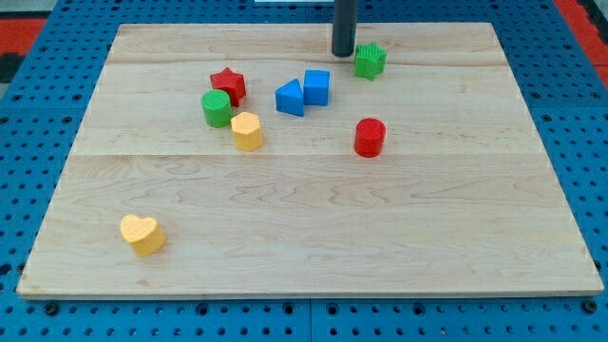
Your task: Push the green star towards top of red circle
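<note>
The green star sits near the view's top, right of centre, on the wooden board. The red circle stands below it, towards the view's bottom, with a clear gap between them. My tip is just left of the green star, very close to its left side; I cannot tell if it touches.
A blue cube and a blue triangle lie left of the red circle. Further left are a red star, a green circle and a yellow hexagon. A yellow heart lies at the bottom left.
</note>
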Available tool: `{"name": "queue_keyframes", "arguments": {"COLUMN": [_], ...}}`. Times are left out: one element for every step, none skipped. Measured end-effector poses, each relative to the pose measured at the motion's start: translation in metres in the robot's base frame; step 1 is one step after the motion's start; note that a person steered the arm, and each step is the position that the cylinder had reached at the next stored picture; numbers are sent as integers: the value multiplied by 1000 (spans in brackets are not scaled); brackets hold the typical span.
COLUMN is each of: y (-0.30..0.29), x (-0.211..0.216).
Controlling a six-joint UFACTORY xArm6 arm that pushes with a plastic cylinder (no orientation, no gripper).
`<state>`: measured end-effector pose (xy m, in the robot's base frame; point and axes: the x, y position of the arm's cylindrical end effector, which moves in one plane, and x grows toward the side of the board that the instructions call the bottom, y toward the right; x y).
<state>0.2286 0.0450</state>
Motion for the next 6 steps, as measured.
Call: {"name": "queue_keyframes", "arguments": {"y": [33,61,3,-17,-2,61], "x": [-23,-1,24,39,17,12]}}
